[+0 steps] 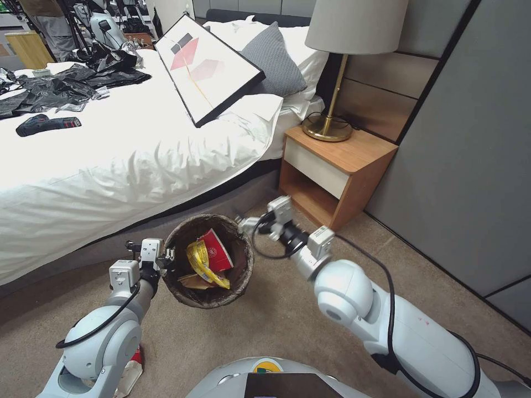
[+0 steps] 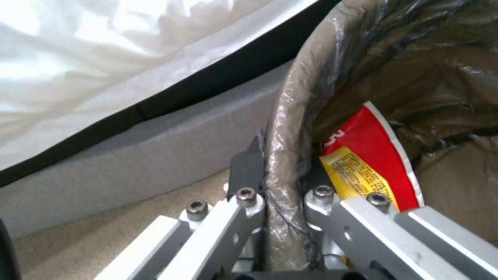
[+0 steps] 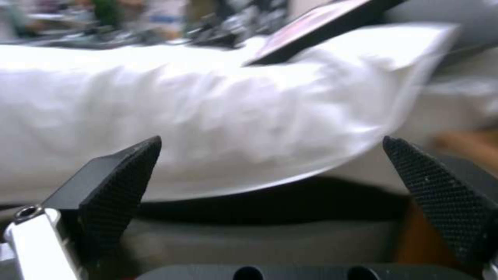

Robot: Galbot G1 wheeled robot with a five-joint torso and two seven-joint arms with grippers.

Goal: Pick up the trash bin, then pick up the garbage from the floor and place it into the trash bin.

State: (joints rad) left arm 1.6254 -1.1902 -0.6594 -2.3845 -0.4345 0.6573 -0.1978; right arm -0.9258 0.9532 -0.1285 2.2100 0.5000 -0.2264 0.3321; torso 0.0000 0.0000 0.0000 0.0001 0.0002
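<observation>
While the left tool (image 1: 168,257) grips the trash bin (image 1: 243,265), bed (image 1: 138,166) and nightstand (image 1: 337,171) flank it.

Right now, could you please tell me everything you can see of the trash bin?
The trash bin is a small round bucket lined with a dark brownish plastic bag folded over its rim. It hangs above the carpet beside the bed, mouth tilted toward the camera. The left hand is shut on its rim, one finger inside and one outside. Inside lie a red carton, a yellow wrapper and a tan scrap. The open right hand hovers by its far rim.
</observation>
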